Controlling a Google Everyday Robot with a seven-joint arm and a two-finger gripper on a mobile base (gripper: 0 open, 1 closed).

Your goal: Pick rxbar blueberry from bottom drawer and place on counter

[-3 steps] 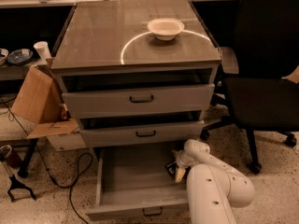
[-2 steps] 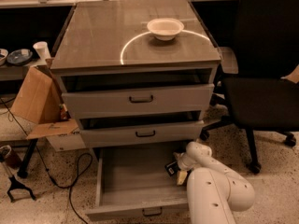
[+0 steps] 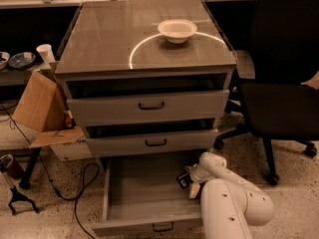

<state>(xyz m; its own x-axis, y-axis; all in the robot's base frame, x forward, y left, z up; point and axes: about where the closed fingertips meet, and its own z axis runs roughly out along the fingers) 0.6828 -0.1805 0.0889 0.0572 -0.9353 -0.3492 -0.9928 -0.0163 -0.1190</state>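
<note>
The bottom drawer (image 3: 144,193) is pulled open, showing its flat grey floor. My white arm reaches down into its right side. The gripper (image 3: 187,181) is low over the drawer floor by the right wall. A small dark item with pale marks (image 3: 182,179) sits right at the gripper; it looks like the rxbar blueberry, but I cannot tell whether it is held. The counter (image 3: 109,39) is the glossy grey-brown top with a white arc.
A white bowl (image 3: 177,30) stands on the counter at the back right. The two upper drawers (image 3: 149,106) are slightly ajar. A black office chair (image 3: 279,93) stands to the right. A cardboard box (image 3: 40,108) and cables lie to the left.
The arm has stayed in the right side of the bottom drawer, shifting only slightly. The dark item is still at the gripper.
</note>
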